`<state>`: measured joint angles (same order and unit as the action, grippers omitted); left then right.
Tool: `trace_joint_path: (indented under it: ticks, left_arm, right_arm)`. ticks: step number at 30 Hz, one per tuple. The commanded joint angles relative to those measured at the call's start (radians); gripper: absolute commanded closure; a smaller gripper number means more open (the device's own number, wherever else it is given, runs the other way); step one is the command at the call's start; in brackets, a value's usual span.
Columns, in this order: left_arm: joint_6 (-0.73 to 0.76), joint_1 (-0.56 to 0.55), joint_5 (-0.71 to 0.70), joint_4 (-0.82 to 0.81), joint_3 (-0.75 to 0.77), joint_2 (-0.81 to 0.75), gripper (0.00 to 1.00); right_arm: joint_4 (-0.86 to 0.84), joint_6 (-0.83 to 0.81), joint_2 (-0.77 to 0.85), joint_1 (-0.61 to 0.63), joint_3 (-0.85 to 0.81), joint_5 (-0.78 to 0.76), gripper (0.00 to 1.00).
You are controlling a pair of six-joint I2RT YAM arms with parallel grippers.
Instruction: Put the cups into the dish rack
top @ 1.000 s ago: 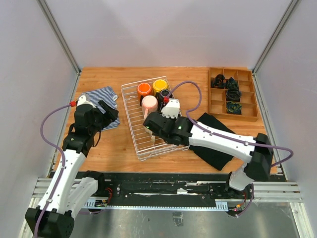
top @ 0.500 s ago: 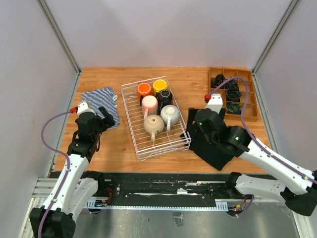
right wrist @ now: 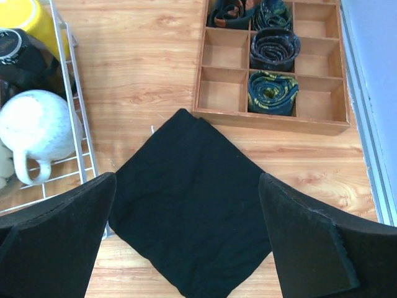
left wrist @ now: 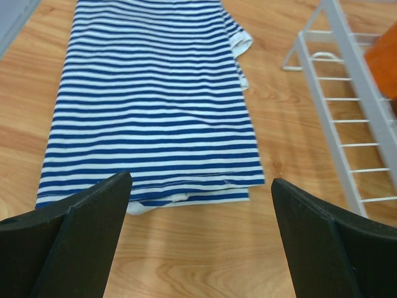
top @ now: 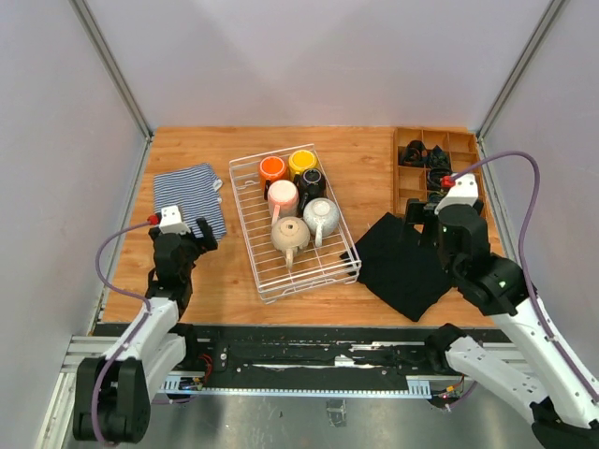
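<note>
The white wire dish rack (top: 251, 229) stands mid-table and holds all six cups: orange (top: 272, 168), yellow (top: 301, 161), black (top: 310, 180), pale pink (top: 283, 196), whitish-grey (top: 321, 215) and beige (top: 289, 234). My left gripper (top: 201, 234) is open and empty, left of the rack, low over bare wood just short of a striped cloth (left wrist: 149, 99). My right gripper (top: 418, 227) is open and empty above a black cloth (right wrist: 186, 230), right of the rack. The right wrist view shows the whitish-grey cup (right wrist: 34, 127), black cup (right wrist: 25, 59) and yellow cup (right wrist: 22, 15) behind the rack's wire (right wrist: 68, 93).
A brown wooden compartment tray (top: 404, 192) with rolled dark items sits at the back right; it also shows in the right wrist view (right wrist: 267, 121). The rack's side (left wrist: 347, 112) and the orange cup (left wrist: 384, 56) show at the left wrist view's right edge. Walls enclose the table.
My right arm has drawn back from over the rack to the right, above the black cloth, leaving the whitish-grey cup in the rack. My left arm has pulled back toward the near edge.
</note>
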<state>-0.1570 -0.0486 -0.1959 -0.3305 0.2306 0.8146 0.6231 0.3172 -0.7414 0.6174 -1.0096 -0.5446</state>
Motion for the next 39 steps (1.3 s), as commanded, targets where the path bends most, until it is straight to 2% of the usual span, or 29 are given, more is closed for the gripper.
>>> trace_joint_path:
  ticks: [1, 5, 7, 9, 11, 12, 13, 16, 19, 21, 24, 29, 33, 39]
  left_arm:
    - [0.021, 0.076, 0.1, -0.44, -0.094, 0.149, 0.0]
    - [0.04, 0.108, 0.159, -0.718, -0.134, 0.325, 0.0]
    - [0.071, 0.113, 0.195, -0.867, -0.14, 0.404, 0.0]
    - [0.089, 0.121, 0.257, -0.891, -0.132, 0.476, 0.0]
    - [0.109, 0.122, 0.336, -1.109, -0.193, 0.576, 0.0]
    - [0.093, 0.124, 0.313, -1.225, -0.224, 0.624, 0.0]
    - [0.072, 0.132, 0.284, -1.271, -0.24, 0.639, 0.0]
    - [0.081, 0.136, 0.31, -1.147, -0.214, 0.591, 0.0]
    - [0.092, 0.136, 0.338, -1.117, -0.174, 0.613, 0.0]
    - [0.086, 0.133, 0.302, -1.061, -0.16, 0.603, 0.0]
    - [0.084, 0.131, 0.295, -1.069, -0.16, 0.606, 0.0]
    - [0.085, 0.131, 0.295, -1.071, -0.163, 0.605, 0.0]
    - [0.085, 0.13, 0.295, -1.071, -0.162, 0.606, 0.0]
    - [0.086, 0.129, 0.293, -1.071, -0.162, 0.606, 0.0]
  right_arm:
    - [-0.023, -0.069, 0.0, -0.131, 0.06, 0.188, 0.02]
    - [-0.079, -0.081, -0.023, -0.312, 0.106, 0.398, 0.02]
    - [-0.111, -0.082, -0.045, -0.368, 0.132, 0.419, 0.02]
    - [-0.175, -0.103, -0.063, -0.415, 0.178, 0.417, 0.02]
    - [-0.286, -0.132, -0.068, -0.463, 0.237, 0.421, 0.02]
    - [-0.344, -0.141, -0.07, -0.484, 0.275, 0.419, 0.02]
    - [-0.409, -0.162, -0.075, -0.5, 0.307, 0.401, 0.02]
    - [-0.649, -0.319, -0.089, -0.517, 0.434, 0.361, 0.02]
    - [-0.87, -0.42, -0.139, -0.537, 0.557, 0.391, 0.02]
    - [-0.972, -0.398, -0.191, -0.569, 0.613, 0.438, 0.02]
    - [-1.141, -0.36, -0.297, -0.622, 0.684, 0.564, 0.02]
    - [-1.399, -0.368, -0.446, -0.627, 0.767, 0.539, 0.02]
    - [-1.463, -0.357, -0.535, -0.633, 0.763, 0.455, 0.02]
    - [-1.643, -0.365, -0.653, -0.625, 0.794, 0.443, 0.02]
